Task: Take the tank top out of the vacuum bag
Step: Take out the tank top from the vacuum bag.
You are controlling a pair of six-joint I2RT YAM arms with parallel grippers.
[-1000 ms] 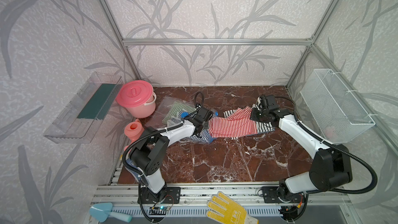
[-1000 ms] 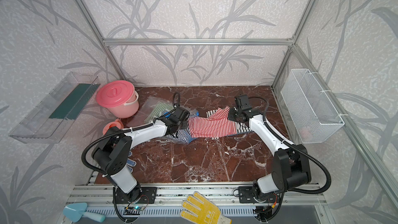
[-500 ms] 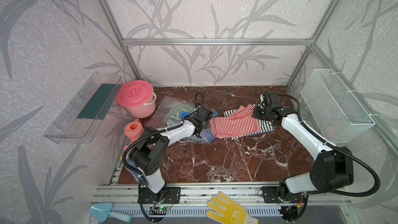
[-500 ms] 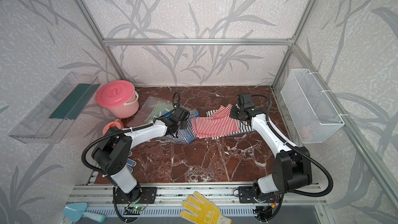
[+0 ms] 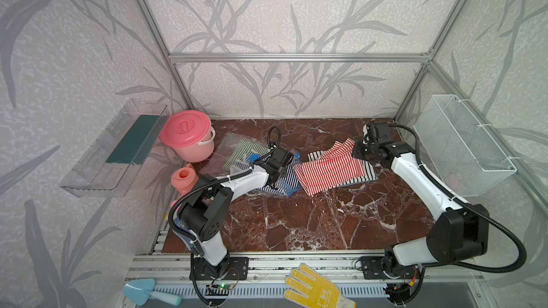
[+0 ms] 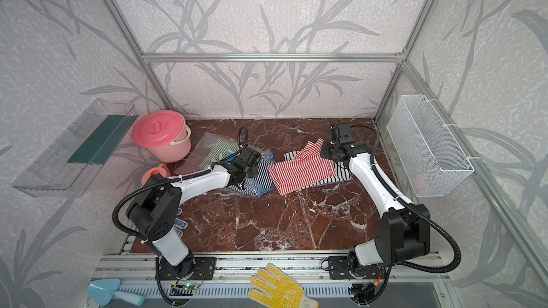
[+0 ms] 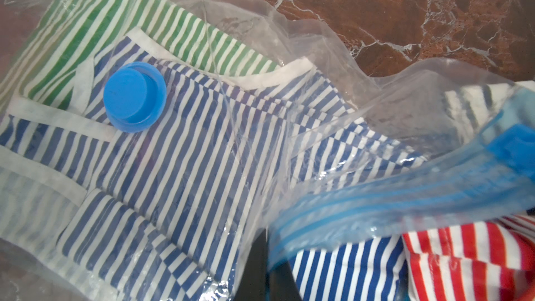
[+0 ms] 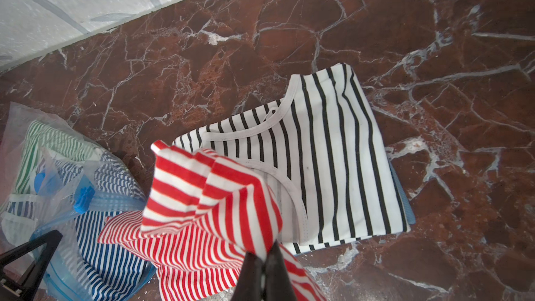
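Red top [image 5: 329, 170] nearly out of the bag [image 7: 333, 62], right pincer [image 8: 265, 259] drags it off.

The bag lies at 10 o'clock on the worktop [image 5: 296, 226]. The left pincer [image 7: 267, 256] is clenched on its zip strip [image 7: 405, 195] and keeps the mouth in place. The right pincer is clenched on a corner of the red top, which lies at 2 o'clock, partly over a black-striped top [image 8: 333, 154]. Its far hem touches the bag mouth; whether it is fully free I cannot tell. A blue-striped top [image 7: 188, 154] and a green top [image 7: 86, 24] are inside the bag. I judge that only the last bit of pulling and the release are left. Compared with one second ago, the right pincer is a little further toward 2 o'clock and the red top has followed it away from the bag; the left arm has not moved.
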